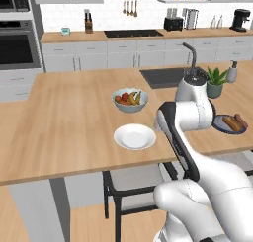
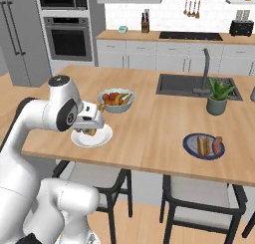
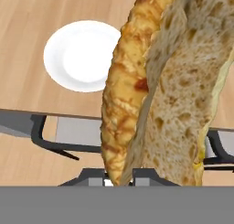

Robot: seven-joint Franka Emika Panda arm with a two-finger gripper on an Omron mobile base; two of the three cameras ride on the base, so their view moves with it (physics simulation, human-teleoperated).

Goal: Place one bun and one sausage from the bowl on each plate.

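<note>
**Bun gripped beside the white plate on the kitchen island**

A long pale wooden island counter (image 1: 64, 127) fills the middle of a white-cabinet kitchen, with a dark sink (image 2: 196, 86) set into its far side.

In the hand view the two-finger gripper (image 3: 119, 175) is clenched on a long golden-brown split bun (image 3: 160, 90). The bun stands up from the dark finger tips (image 3: 146, 175), crust to the left and pale, porous cut face to the right. In the right base view the gripper (image 2: 91, 130) hides part of the far edge of a round white plate (image 2: 102, 137), with a scrap of the brown bun showing beneath the hand.

That plate sits near the counter's front edge and nothing lies on the part of it that can be seen. Just behind it stands a pale grey-white bowl of colourful fruit (image 2: 116, 99). Well apart along the counter, a round dark blue plate (image 2: 203, 146) carries a bun (image 2: 201, 145) and a reddish-brown sausage (image 2: 218, 144) side by side. Beyond it, beside the sink, is a small green plant in a grey pot (image 2: 218, 96). Dark chairs (image 2: 204, 210) are tucked under the counter's near side
</note>
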